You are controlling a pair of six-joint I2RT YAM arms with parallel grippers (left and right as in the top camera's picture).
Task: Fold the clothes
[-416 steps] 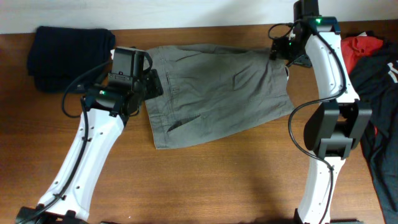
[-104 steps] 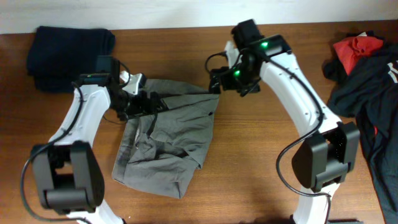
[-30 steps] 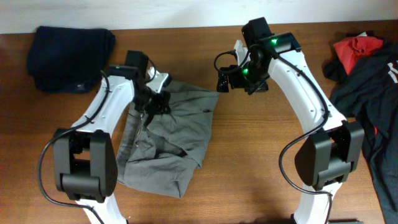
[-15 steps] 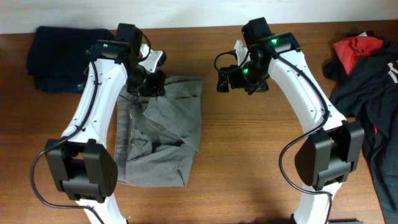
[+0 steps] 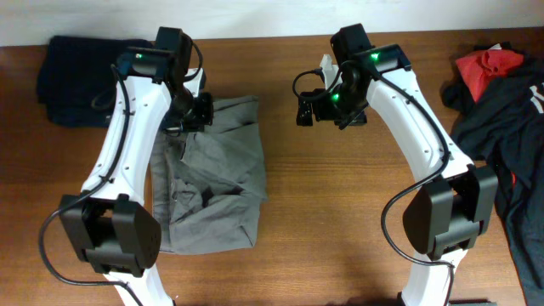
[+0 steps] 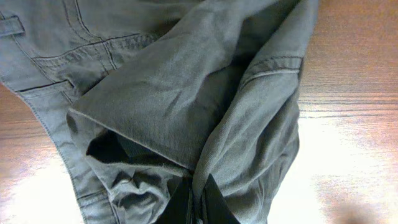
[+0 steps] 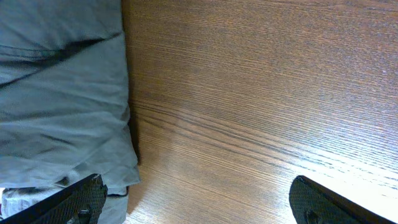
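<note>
Lying rumpled on the left half of the wooden table (image 5: 357,221), the grey shorts (image 5: 212,183) formed a rough oblong of stiff twill, doubled over, with stitched seams, a belt loop and thick puffy folds. The left gripper (image 5: 195,112) sat at their top edge, its dark fingers (image 6: 183,205) pinched together on a ridge of the cloth, while the right gripper (image 7: 199,199) hovered over bare wood grain just beside the garment, spread wide and holding nothing. A folded navy garment (image 5: 85,68) lay at the far left, and a loose heap of dark and red clothes (image 5: 501,93) slumped at the right edge.
</note>
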